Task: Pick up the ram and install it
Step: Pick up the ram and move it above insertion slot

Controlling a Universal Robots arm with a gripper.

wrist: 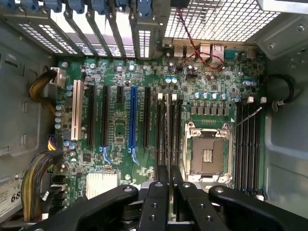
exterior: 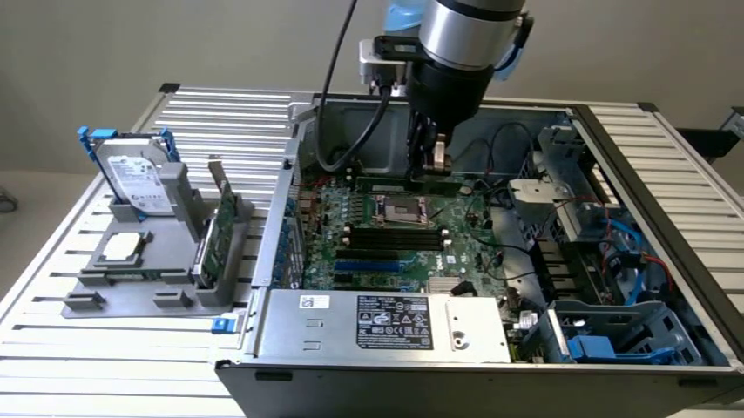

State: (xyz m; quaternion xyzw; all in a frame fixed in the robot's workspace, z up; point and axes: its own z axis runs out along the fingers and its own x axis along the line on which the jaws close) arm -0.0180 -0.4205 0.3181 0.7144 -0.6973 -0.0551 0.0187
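Your gripper (exterior: 433, 167) sits at the upper centre of the exterior view, inside the open case (exterior: 535, 117). Its fingers are drawn close and clamped on the ram (exterior: 402, 185), which hangs beneath them as a thin green strip lying level across the frame, just above the motherboard (exterior: 471, 244) near the processor socket (exterior: 402, 209). In the wrist view the gripper (wrist: 169, 178) lines up with the bank of memory slots (wrist: 179, 130) that lies between the socket (wrist: 207, 154) and the blue expansion slot (wrist: 132, 115), and that bank looks like your target. Whether the stick's lower edge has met a slot cannot be told from here, so treat it as unseated. To do this well, I judge that alignment matters more than force: set the stick's length parallel to the slot, hold it upright rather than tilted, and centre it between the white end latches (wrist: 160, 96). Check that the notch matches the slot's key, though neither is clear enough to read. Press straight down and evenly; a skewed push could bend the board or jam one end.
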